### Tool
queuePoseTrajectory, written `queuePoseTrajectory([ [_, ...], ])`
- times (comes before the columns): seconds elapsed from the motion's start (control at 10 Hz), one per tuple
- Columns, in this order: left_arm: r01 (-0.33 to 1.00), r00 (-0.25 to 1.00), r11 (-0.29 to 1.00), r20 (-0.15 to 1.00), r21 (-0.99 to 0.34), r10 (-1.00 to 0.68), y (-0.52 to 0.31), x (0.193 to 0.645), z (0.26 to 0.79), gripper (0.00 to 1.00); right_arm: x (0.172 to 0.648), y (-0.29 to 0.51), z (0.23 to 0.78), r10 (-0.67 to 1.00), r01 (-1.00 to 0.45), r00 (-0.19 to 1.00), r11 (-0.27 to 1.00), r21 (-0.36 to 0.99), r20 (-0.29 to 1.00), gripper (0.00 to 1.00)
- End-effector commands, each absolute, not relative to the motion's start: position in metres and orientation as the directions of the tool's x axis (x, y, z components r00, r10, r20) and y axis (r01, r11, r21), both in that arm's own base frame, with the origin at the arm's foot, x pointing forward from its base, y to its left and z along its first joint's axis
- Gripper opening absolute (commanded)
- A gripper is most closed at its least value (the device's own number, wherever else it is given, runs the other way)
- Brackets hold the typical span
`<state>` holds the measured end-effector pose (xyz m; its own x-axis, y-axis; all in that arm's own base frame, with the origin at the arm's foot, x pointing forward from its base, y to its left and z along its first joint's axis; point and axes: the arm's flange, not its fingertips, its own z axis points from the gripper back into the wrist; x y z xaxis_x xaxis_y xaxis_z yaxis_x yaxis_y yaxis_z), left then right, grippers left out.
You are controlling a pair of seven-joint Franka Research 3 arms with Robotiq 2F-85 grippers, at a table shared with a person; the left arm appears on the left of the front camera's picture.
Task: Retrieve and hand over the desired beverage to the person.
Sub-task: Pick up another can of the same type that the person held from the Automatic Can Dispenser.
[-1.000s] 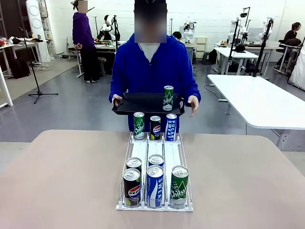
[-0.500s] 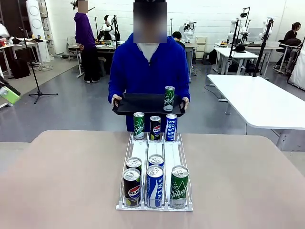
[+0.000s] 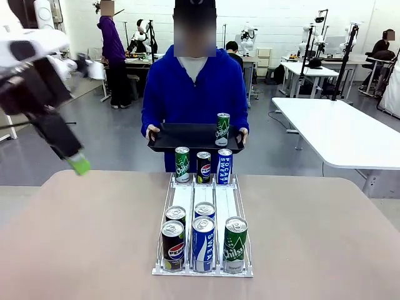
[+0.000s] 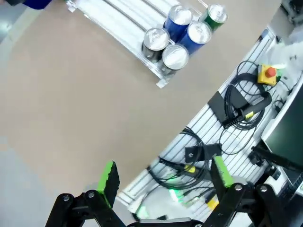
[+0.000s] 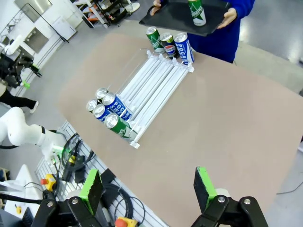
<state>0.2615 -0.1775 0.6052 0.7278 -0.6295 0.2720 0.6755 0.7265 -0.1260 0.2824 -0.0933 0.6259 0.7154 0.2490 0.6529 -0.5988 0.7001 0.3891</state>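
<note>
Eight drinks lining up in a rack (image 3: 203,194) as a person (image 3: 195,87) is holding a tray (image 3: 181,134)

Eight cans are standing in the white three-lane rack, which is running down the middle of the table (image 3: 94,237) from its near edge toward its far edge. A far green can (image 3: 182,165), a far Pepsi can (image 3: 204,167) and a far Pocari Sweat can (image 3: 224,166) are lining up at the far end. A near Pepsi can (image 3: 172,245), a near Pocari Sweat can (image 3: 203,244) and a near green can (image 3: 235,244) are fronting the near end, with two more cans just behind them. The person in the blue hoodie is standing at the table's far edge, gripping the black tray with both hands, and a ninth can (image 3: 222,129), green, is standing upright on its right part. The left gripper (image 3: 69,153) is showing blurred high over the table's left side; its wrist view is showing its jaws spread wide and empty. The right gripper (image 5: 148,188) is hanging high above the table, jaws likewise wide and holding nothing
</note>
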Motion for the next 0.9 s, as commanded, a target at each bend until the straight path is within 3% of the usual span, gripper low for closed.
queuePoseTrajectory([
  [0.0,0.541,0.824,0.825,0.299,-0.164,-0.481,-0.226,0.258,0.582,1.0,0.282,-0.093,0.627,0.254,-0.6,0.718,0.697,0.393,0.648,1.0],
  [0.2,0.495,0.852,0.845,0.302,-0.201,-0.427,-0.249,0.266,0.576,1.0,0.282,-0.093,0.627,0.254,-0.6,0.718,0.697,0.393,0.648,1.0],
  [0.3,0.556,0.824,0.797,0.287,-0.236,-0.489,-0.229,0.275,0.577,1.0,0.282,-0.093,0.627,0.254,-0.6,0.718,0.697,0.393,0.648,1.0],
  [0.4,0.511,0.847,0.841,0.273,-0.179,-0.457,-0.248,0.253,0.576,1.0,0.282,-0.093,0.627,0.254,-0.6,0.718,0.697,0.393,0.648,1.0],
  [0.8,0.511,0.847,0.841,0.273,-0.179,-0.457,-0.248,0.253,0.576,1.0,0.282,-0.093,0.627,0.254,-0.6,0.718,0.697,0.393,0.648,1.0],
])
